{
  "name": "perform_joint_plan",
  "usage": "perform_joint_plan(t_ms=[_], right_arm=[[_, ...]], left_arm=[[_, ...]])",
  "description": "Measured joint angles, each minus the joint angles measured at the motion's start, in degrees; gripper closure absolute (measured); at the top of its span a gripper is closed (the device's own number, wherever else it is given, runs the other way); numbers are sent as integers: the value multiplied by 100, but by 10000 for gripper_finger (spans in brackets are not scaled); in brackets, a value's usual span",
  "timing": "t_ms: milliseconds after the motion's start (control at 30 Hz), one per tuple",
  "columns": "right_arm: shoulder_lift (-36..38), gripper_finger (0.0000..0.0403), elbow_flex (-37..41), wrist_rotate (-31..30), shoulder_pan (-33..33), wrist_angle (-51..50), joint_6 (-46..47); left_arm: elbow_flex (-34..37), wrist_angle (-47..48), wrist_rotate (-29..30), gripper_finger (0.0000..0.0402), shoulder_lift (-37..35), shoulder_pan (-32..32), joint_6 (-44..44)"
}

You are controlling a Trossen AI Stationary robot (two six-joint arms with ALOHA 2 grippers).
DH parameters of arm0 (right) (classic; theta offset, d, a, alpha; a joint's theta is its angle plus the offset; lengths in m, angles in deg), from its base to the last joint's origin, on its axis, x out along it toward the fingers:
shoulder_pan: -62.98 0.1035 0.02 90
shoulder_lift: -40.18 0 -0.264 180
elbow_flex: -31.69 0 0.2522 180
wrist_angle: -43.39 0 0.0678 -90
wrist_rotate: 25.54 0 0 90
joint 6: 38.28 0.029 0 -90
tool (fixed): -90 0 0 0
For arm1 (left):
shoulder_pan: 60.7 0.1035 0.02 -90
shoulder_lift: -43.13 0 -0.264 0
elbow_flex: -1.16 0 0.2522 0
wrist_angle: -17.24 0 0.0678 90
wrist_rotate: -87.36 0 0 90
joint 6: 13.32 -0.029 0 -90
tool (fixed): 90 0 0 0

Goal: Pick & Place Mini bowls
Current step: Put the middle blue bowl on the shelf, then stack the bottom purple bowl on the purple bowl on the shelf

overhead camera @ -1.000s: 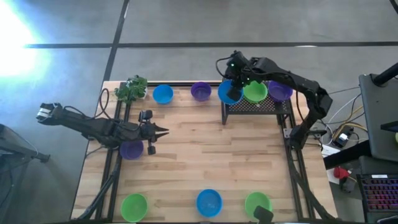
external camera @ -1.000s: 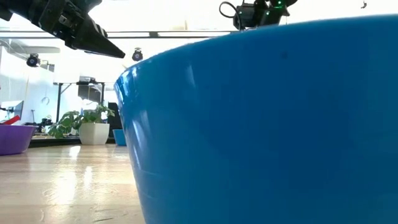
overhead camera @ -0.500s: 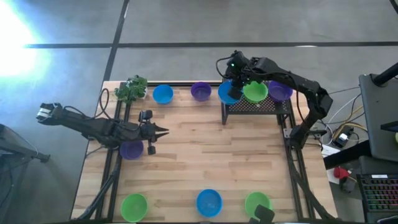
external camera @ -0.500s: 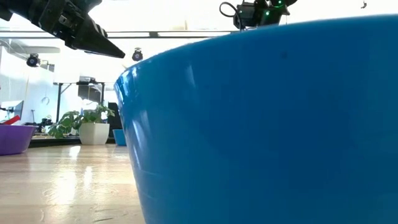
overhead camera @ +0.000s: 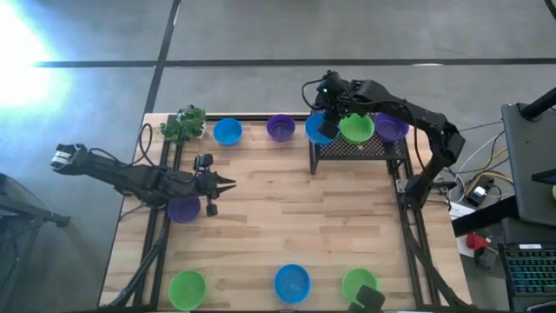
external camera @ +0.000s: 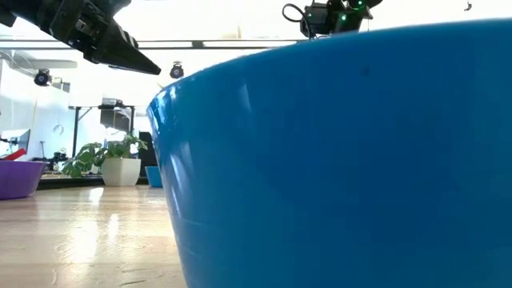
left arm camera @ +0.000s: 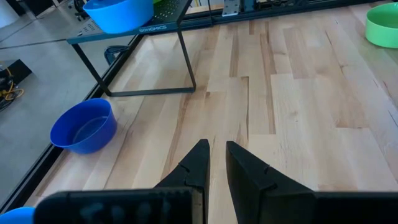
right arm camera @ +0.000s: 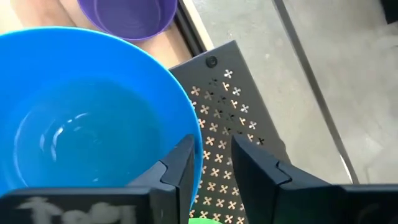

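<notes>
Straddling the blue bowl (right arm camera: 87, 118) rim on the perforated rack (right arm camera: 233, 118), right fingers (right arm camera: 186, 163) seemingly released.

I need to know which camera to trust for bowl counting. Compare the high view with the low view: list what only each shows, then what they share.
Only the high view: the black perforated stand carrying a blue bowl, a green bowl and a purple bowl, the right gripper at that blue bowl's rim, and two green bowls at the near edge.

Only the low view: room lights.

Both: the near blue bowl, filling the low view, the left gripper, a purple bowl and the plant.
</notes>
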Motion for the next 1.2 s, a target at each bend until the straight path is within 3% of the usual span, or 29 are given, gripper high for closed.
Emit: perform_joint_plan(t_ms=[100, 600, 1000, 1200], right_arm=[[0, 305, 0, -222, 1, 2, 0], [109, 312, -98, -178, 169, -143, 125], [501, 330, -210, -146, 1430, -345, 565], [542, 325, -205, -146, 2291, -342, 881]], left_arm=[[0, 2, 0, 355, 0, 0, 0], [0, 2, 0, 355, -2, 7, 0], [0, 120, -2, 355, -2, 4, 18], [0, 268, -13, 355, -2, 4, 706]])
